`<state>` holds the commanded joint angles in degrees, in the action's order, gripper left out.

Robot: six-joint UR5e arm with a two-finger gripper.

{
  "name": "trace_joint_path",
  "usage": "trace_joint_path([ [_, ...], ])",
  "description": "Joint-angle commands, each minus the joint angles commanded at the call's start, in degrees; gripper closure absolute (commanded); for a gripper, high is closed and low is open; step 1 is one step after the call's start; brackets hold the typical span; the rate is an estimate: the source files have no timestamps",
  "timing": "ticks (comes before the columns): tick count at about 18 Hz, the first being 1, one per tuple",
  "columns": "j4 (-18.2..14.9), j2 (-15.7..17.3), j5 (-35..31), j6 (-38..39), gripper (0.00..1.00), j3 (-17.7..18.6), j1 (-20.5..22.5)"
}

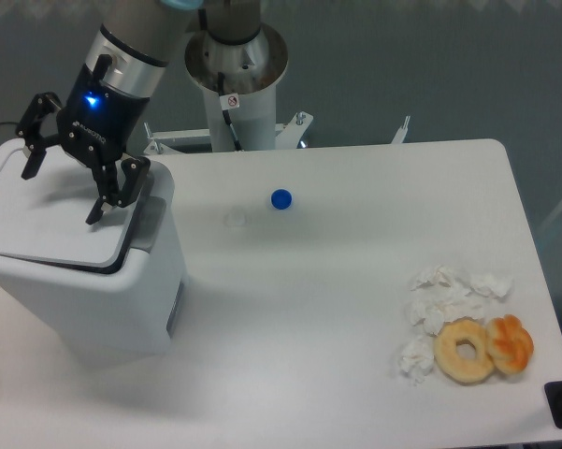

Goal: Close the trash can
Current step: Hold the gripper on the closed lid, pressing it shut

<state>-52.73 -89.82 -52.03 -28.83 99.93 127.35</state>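
The trash can (103,299) is a large white bin at the table's left side. Its flat white lid (47,224) lies down over the top, with a dark gap showing along the right edge and a grey latch tab (148,223) at the right side. My gripper (64,192) hangs over the lid with its black fingers spread wide apart, open and holding nothing. One fingertip (95,215) points down near the lid's right side, the other finger (30,164) is by the lid's far left corner.
A small blue ball (281,198) and a clear disc (236,219) lie mid-table. Crumpled white tissues (444,299), a doughnut (465,351) and an orange pastry (511,342) sit at the front right. The arm's base (236,65) stands behind the table.
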Motion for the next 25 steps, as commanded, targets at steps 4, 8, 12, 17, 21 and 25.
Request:
trace_joint_path([
  [4, 0.0, 0.0, -0.09, 0.0, 0.0, 0.0, 0.09],
  [8, 0.0, 0.0, 0.0, 0.0, 0.0, 0.35, 0.79],
  [12, -0.09, 0.0, 0.0, 0.09, 0.0, 0.79, 0.79],
  [17, -0.09, 0.0, 0.0, 0.17, 0.0, 1.14, 0.79],
  [21, -0.09, -0.09, -0.09, 0.17, 0.0, 1.14, 0.79],
  [25, -0.09, -0.09, -0.09, 0.17, 0.0, 1.14, 0.79],
])
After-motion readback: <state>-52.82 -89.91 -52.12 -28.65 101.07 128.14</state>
